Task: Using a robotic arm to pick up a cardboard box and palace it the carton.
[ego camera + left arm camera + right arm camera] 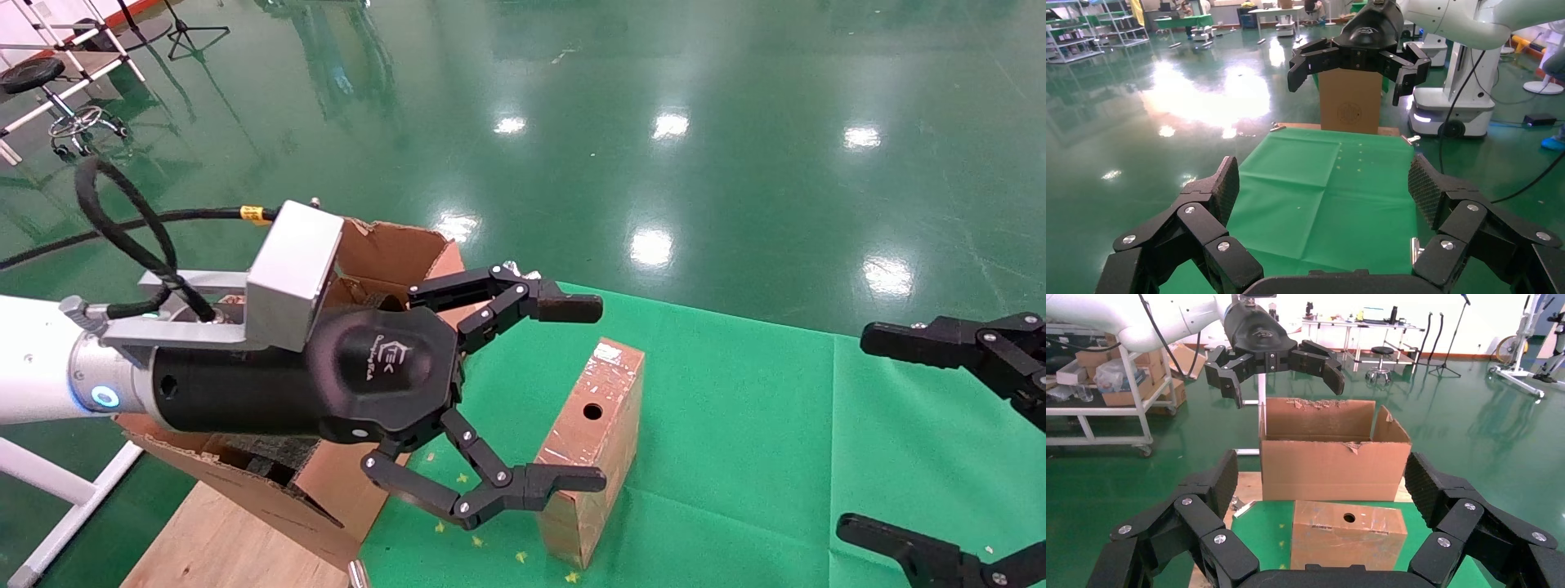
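The cardboard box, a small brown box wrapped in glossy tape with a round hole in its upward narrow face, stands on edge on the green cloth, untouched and not in any grip. The left gripper of the robotic arm hangs high up and well back from it, on the carton's side, with its jaws spread wide and empty; the fingertips only overlap the box in the head camera's view, and the box is not between the open fingers. Behind the left gripper sits the carton, large, corrugated, ragged at the rim, open at the top and just beside the box. The right gripper waits well apart at the right edge of the cloth, also wide open and holding nothing.

As a judgement, the task is in its early part: the approach, the grasp, the lift and the placing into the carton are all left to do.
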You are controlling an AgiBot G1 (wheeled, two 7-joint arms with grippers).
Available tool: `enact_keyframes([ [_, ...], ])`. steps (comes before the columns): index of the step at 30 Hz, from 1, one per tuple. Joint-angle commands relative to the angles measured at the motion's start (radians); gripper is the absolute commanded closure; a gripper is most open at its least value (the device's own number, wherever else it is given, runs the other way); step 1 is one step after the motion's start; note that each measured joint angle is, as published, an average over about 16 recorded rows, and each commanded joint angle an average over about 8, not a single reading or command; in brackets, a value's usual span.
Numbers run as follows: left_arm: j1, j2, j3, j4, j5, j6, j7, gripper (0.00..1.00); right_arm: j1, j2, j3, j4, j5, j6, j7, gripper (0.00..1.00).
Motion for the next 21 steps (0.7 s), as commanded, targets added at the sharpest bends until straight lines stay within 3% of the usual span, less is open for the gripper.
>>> enact_keyframes([
  [1, 0.0, 0.0, 0.0, 0.0, 0.0, 0.0, 0.0, 0.0, 0.0, 0.0, 0.0, 0.0, 0.0, 0.0, 0.0, 0.0],
  [14, 0.0, 0.0, 0.0, 0.0, 0.0, 0.0, 0.0, 0.0, 0.0, 0.0, 0.0, 0.0, 0.0, 0.0, 0.0, 0.0],
  [15, 0.0, 0.0, 0.0, 0.0, 0.0, 0.0, 0.0, 0.0, 0.0, 0.0, 0.0, 0.0, 0.0, 0.0, 0.0, 0.07],
  [21, -0.011, -0.007, 0.004, -0.008, 0.029, -0.009, 0.006, 0.0, 0.0, 0.0, 0.0, 0.0, 0.0, 0.0, 0.0, 0.82],
])
